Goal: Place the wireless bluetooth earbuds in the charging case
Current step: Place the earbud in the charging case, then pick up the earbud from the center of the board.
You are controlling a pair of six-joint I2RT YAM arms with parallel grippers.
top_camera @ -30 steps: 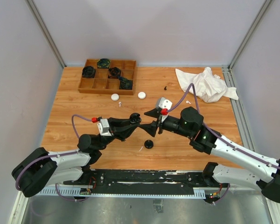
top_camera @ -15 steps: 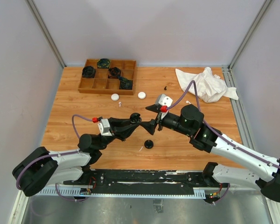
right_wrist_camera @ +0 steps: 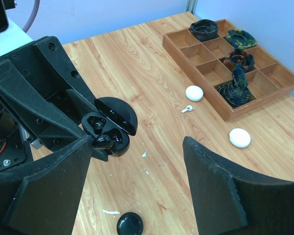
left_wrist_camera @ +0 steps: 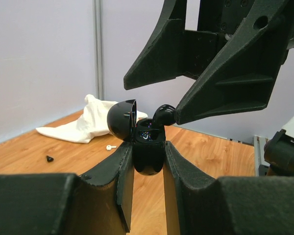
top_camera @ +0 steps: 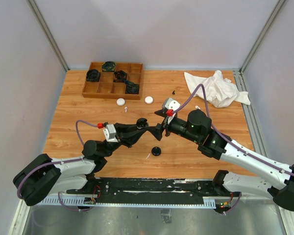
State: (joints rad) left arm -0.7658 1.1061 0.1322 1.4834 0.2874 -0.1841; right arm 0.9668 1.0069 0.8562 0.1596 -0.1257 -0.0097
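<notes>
One glossy rounded charging case (left_wrist_camera: 148, 160), teardrop black earbud (left_wrist_camera: 162, 114), matte left pincer (left_wrist_camera: 147, 148)

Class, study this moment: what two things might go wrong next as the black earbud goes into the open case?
1. The black earbud sits high at the rim of the charging case, against a finger of the open right tool; it may tip out when that tool withdraws.
2. The left tool pinches only the case's lower half; a downward push may twist it.

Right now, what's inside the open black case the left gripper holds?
One black earbud sticks out of the case at its rim. The other well is too dark to tell whether it is filled.
</notes>
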